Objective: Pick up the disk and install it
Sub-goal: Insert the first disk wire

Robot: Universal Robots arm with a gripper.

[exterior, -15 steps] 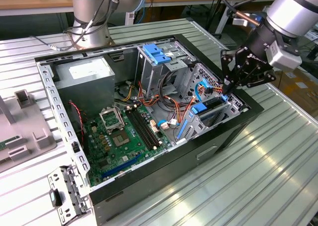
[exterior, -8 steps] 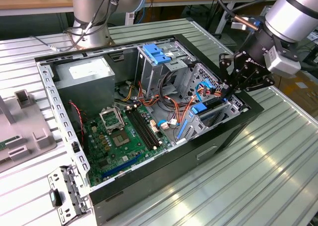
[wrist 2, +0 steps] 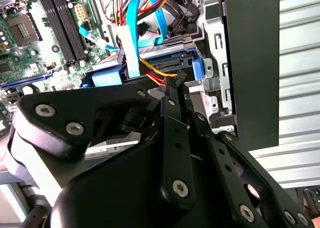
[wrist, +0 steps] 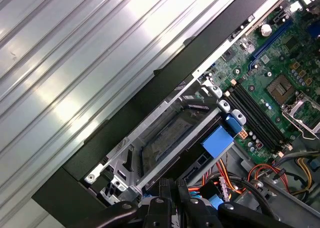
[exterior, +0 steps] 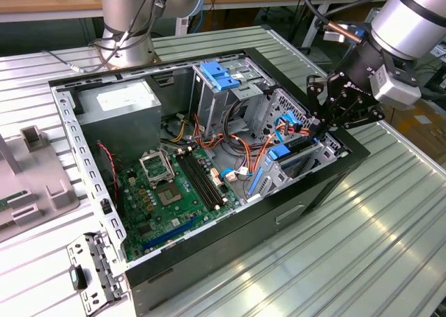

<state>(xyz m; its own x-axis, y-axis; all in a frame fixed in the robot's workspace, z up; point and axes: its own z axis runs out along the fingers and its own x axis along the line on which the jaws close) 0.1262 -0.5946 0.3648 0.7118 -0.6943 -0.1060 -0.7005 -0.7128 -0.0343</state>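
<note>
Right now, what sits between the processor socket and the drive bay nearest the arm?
In the exterior view, black memory slots lie between the processor socket and the drive bay, with orange cables nearer the bay.

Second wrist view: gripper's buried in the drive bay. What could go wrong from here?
1. The black gripper, jaws shut, sits right beside the red, yellow and orange cable bundle; any move could snag or unplug it.
2. The flat silver-metal disk with blue side rails lies in the grey metal drive cage, but full seating can't be confirmed; it might be left part-way or skewed.
</note>
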